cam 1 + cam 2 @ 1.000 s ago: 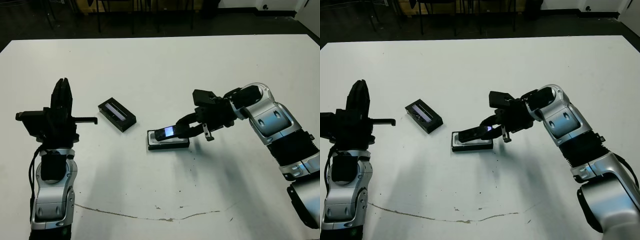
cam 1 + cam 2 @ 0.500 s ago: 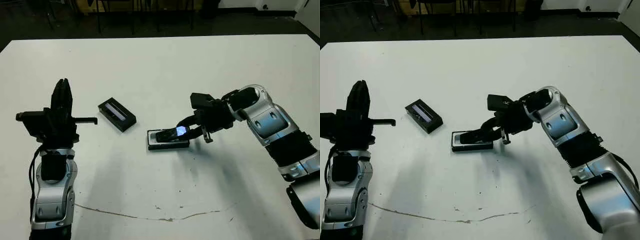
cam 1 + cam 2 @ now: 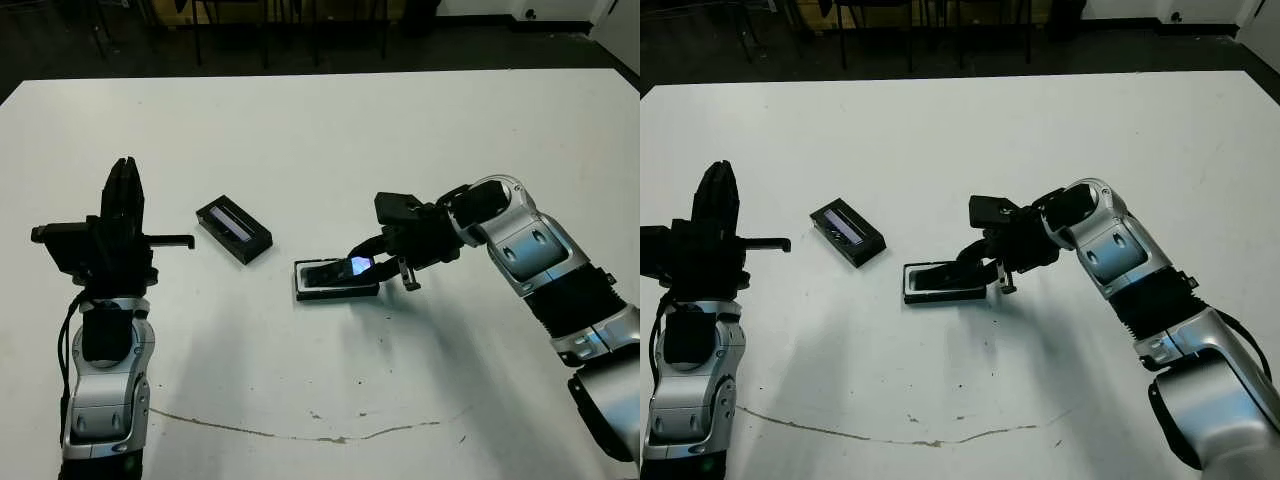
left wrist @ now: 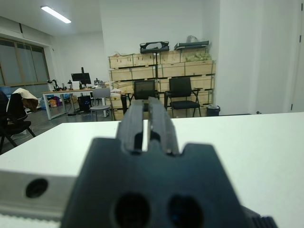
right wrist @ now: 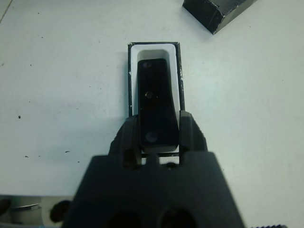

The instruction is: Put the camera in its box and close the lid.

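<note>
The box [image 3: 302,288], a small black tray with a white lining [image 5: 153,49], lies mid-table. The camera [image 5: 156,104], flat and black, rests lengthwise inside it, its bluish screen [image 3: 358,265] glowing at the end nearest my right gripper. My right gripper [image 3: 369,262] is shut on that end, one finger [image 5: 185,130] on each side. The lid [image 3: 234,230], black with a pale strip facing up, lies apart on the table to the box's left; one corner of the lid [image 5: 216,12] shows in the right wrist view. My left gripper [image 3: 124,185] points forward at the far left, shut and holding nothing.
The white table [image 3: 330,140] stretches bare behind and in front of the box, with a thin crack line [image 3: 300,432] near the front edge. Beyond the table, the left wrist view shows chairs [image 4: 183,92] and stacked wooden crates [image 4: 161,64].
My right gripper has come down and slightly left, bringing the camera from a tilt above the tray to lying inside it. The left arm and the lid have not moved.
</note>
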